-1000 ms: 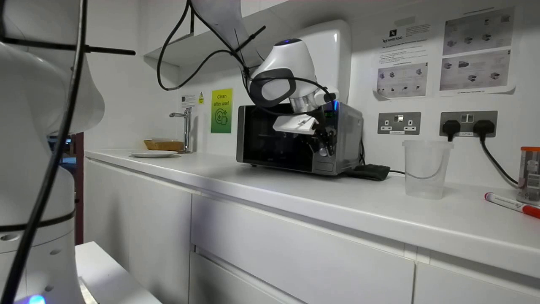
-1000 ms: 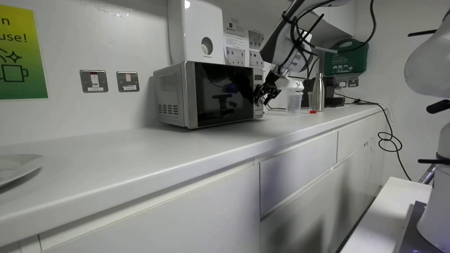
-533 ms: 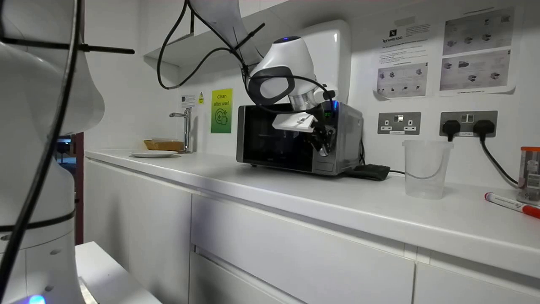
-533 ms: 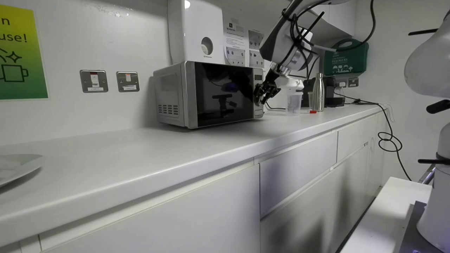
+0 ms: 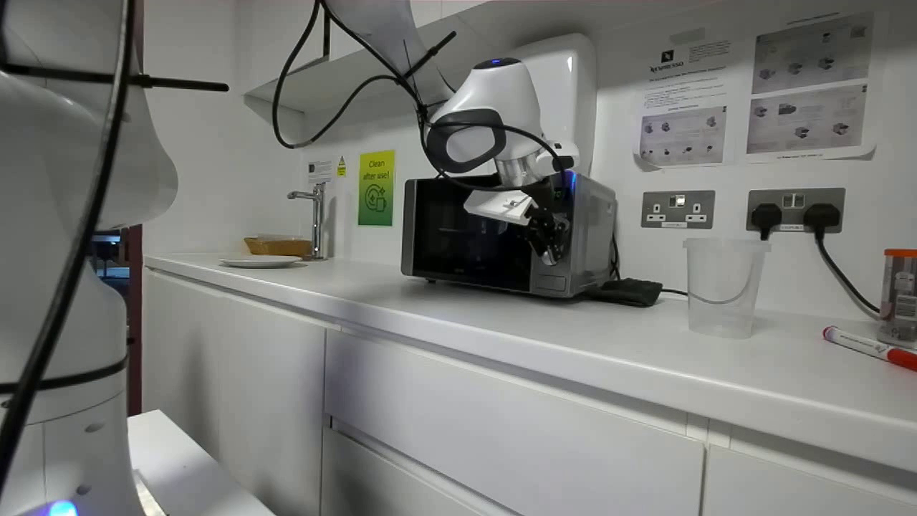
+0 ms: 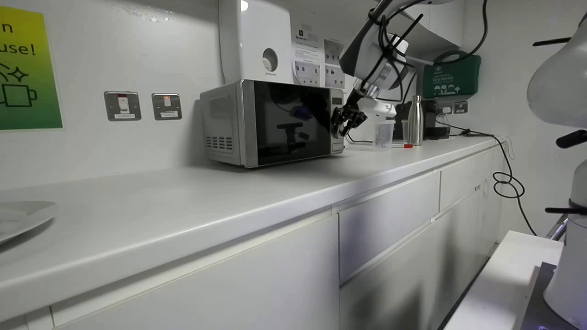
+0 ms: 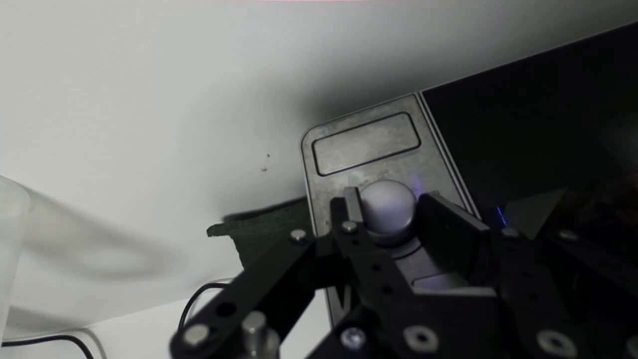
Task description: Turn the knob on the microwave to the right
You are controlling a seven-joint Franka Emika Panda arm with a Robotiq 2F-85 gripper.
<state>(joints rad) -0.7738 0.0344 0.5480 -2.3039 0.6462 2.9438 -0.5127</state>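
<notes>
clearly, wrist view only: domed knob point(image 7: 388, 205)

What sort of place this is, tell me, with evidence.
Probably a shared workplace kitchenette: a tall chrome tap, a boxy silver-grey, glass-fronted microwave and a rectangular yellow-green sign reading "Clean after use!"
</notes>
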